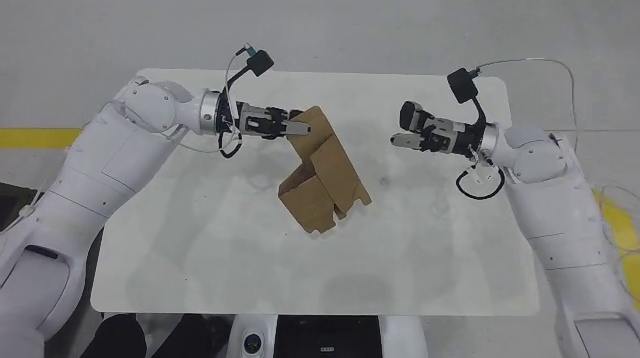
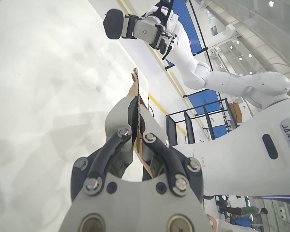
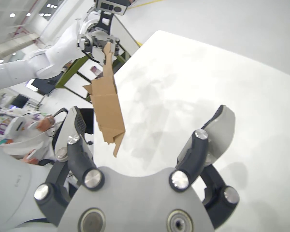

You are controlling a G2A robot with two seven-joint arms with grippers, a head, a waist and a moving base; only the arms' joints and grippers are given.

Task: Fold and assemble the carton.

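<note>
A brown cardboard carton [image 1: 322, 173], partly unfolded with loose flaps, hangs above the middle of the white table [image 1: 200, 258]. My left gripper [image 1: 296, 129] is shut on the carton's upper flap; the flap's edge [image 2: 136, 90] sticks out past the clamped fingers [image 2: 122, 112]. The carton [image 3: 108, 105] dangles from that gripper in the right wrist view. My right gripper [image 1: 400, 130] hovers to the right of the carton, apart from it, open with nothing between its fingers [image 3: 222, 124].
The table's far edge [image 1: 330, 72] runs just behind both grippers. A yellow floor line [image 1: 35, 138] lies left of the table. Bare tabletop [image 1: 440, 248] spreads in front of and to the right of the carton.
</note>
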